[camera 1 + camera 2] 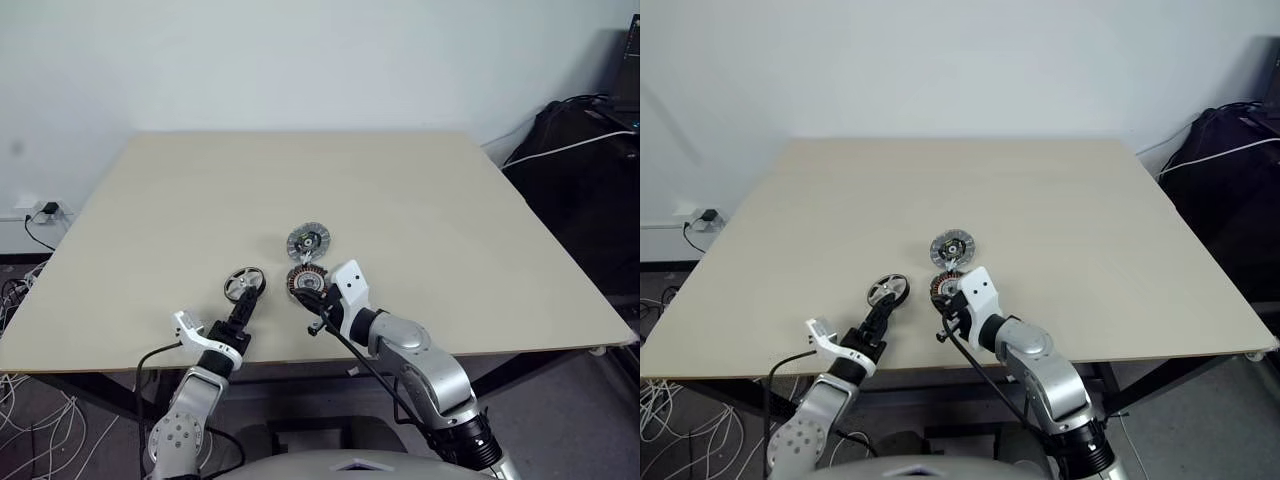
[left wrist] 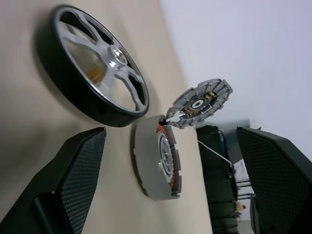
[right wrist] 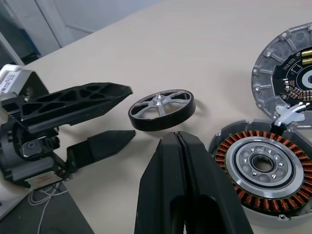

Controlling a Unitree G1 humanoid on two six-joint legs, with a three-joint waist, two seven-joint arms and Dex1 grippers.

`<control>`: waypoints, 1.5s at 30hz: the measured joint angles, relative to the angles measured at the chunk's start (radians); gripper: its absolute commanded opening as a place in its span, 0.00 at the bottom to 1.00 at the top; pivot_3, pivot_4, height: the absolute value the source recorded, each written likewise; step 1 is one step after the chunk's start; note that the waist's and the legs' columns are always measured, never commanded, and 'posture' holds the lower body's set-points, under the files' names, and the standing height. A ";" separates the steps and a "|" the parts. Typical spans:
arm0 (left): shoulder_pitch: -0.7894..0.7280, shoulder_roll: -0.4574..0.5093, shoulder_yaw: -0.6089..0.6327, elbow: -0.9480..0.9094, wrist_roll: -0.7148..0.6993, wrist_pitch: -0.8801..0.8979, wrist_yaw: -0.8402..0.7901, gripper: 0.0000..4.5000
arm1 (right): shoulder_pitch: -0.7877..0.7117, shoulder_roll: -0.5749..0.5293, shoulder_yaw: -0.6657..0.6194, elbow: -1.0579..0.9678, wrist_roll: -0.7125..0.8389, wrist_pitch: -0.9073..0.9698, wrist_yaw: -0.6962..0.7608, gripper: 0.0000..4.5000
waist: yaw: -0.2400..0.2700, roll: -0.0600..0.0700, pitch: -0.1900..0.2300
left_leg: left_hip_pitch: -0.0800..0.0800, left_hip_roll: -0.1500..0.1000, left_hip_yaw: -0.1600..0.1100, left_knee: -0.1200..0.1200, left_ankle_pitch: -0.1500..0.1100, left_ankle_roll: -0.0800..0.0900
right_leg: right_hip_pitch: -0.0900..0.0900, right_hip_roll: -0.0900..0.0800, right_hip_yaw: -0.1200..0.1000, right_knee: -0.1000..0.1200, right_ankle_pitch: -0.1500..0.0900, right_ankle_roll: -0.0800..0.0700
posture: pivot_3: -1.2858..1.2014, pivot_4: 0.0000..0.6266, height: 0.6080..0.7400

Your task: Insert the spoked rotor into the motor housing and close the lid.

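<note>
**Left fingers spread before the rotor, right fingers closed beside the housing**

We see the left gripper (image 1: 243, 300) low over the near edge of the bench (image 1: 150, 220), pointing forward, nearly level. Its fingers (image 3: 80, 100) stand wide apart and hold nothing; their tips are just short of the spoked rotor (image 1: 245, 283). The rotor is tilted, hub side up, its axis slanting. To its right lies the motor housing (image 1: 304, 280), flat, with the copper windings facing up. The lid (image 1: 308, 241) is tilted, off the bench, just behind the housing, dark hub side up. The right gripper (image 3: 187, 161) points forward and left, slightly downward, next to the housing. Its fingers are pressed together, empty.
</note>
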 measured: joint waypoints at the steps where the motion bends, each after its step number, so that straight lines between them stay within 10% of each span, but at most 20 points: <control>1: -0.007 0.000 0.002 0.010 -0.010 0.005 0.003 1.00 | 0.000 0.000 0.002 0.000 0.000 0.000 -0.001 0.01 | 0.000 0.000 0.000 | 0.000 0.000 0.000 0.000 0.000 0.000 | 0.000 0.000 0.000 0.000 0.000 0.000 | 0.52 0.00 1.00; 24: -0.091 -0.009 0.044 0.106 -0.046 0.009 0.075 1.00 | -0.012 -0.001 0.009 0.000 0.005 0.000 -0.020 0.01 | 0.000 -0.001 -0.001 | 0.000 -0.001 -0.001 0.000 0.001 -0.001 | 0.001 0.000 0.000 0.000 0.000 0.000 | 0.52 0.00 1.00; 38: -0.114 -0.011 0.045 0.133 -0.050 -0.009 0.082 0.07 | -0.014 -0.001 0.008 0.000 0.005 -0.001 -0.024 0.00 | 0.000 -0.002 -0.001 | 0.000 -0.001 -0.001 0.000 0.001 -0.002 | 0.001 0.000 0.000 -0.001 0.000 0.000 | 0.52 0.00 1.00; 45: -0.123 -0.012 0.049 0.133 -0.061 -0.016 0.093 0.06 | -0.015 0.000 0.008 0.000 0.005 -0.001 -0.034 0.00 | 0.000 -0.002 -0.001 | 0.001 -0.001 -0.001 0.000 0.001 -0.001 | 0.002 0.000 0.000 -0.001 0.000 0.000 | 0.52 0.00 1.00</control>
